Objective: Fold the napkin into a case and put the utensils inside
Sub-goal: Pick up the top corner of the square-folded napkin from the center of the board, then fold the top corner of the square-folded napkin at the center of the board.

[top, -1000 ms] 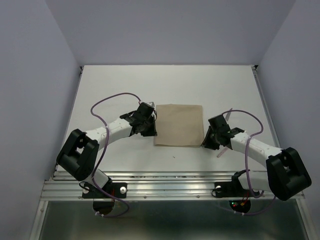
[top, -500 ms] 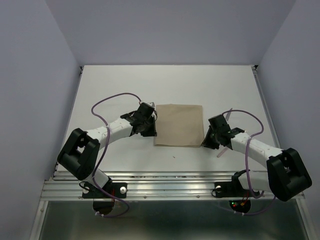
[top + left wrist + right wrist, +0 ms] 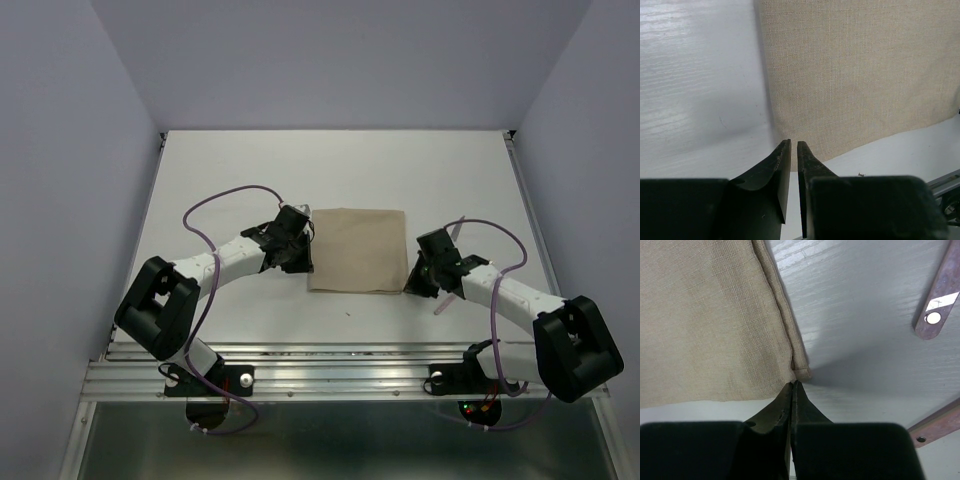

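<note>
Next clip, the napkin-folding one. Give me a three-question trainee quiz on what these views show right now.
1. True or false: the utensils lie on the bare table, off the napkin.
2. Pick one. The right gripper has its fingers at which corner of the napkin, with near meaning toward the arm bases? A) near right B) far right C) near left
3. Fill in: the ____ gripper's fingers show a narrow gap between them, while the other pair is pressed together.

Key: 1 true; 2 A; 3 left gripper.
</note>
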Robot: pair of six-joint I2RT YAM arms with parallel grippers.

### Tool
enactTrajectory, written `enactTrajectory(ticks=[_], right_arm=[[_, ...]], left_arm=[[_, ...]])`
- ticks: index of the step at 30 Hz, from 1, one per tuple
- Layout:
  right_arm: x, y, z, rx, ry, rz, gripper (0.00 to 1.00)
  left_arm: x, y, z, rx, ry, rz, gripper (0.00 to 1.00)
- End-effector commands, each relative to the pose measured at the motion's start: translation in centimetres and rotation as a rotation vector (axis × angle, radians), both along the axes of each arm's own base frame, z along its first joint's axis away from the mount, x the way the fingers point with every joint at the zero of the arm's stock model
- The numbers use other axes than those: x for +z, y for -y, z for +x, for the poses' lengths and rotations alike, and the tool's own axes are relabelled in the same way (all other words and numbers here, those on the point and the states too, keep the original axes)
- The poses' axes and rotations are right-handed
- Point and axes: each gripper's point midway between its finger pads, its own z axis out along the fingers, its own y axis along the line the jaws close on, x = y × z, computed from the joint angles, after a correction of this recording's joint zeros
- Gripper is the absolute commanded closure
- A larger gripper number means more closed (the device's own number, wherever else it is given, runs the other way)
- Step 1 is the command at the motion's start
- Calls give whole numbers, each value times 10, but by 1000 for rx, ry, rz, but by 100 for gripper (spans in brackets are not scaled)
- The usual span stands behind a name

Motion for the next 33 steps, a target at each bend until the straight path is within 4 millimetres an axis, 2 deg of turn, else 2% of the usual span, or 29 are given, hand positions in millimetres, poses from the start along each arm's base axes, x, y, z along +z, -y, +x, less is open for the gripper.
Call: enactTrajectory(ticks=[1, 7, 14, 16, 17, 18, 24, 25, 33], right_arm=[[24, -11, 19, 21, 80, 28, 99], [40, -14, 25, 45, 106, 19, 99], [58, -27, 46, 89, 156, 19, 99], [76, -36, 65, 96, 212, 39, 99], [72, -39, 64, 108, 200, 33, 99], [83, -44, 75, 109, 235, 48, 99], [94, -76, 115, 158, 290, 69, 99], [102, -81, 125, 165, 315, 77, 99], [86, -124, 166, 216, 326, 101, 99]], left_arm=[[9, 2, 5, -9, 44, -5, 77], [15, 2, 10, 0, 62, 1, 77], [25, -5, 16, 24, 92, 32, 78], [27, -4, 17, 26, 92, 29, 78], [26, -4, 17, 26, 90, 31, 78], [26, -8, 21, 43, 105, 52, 78], [21, -11, 15, 76, 78, 41, 78], [21, -10, 13, 86, 73, 30, 78], [38, -21, 13, 118, 120, 40, 77]])
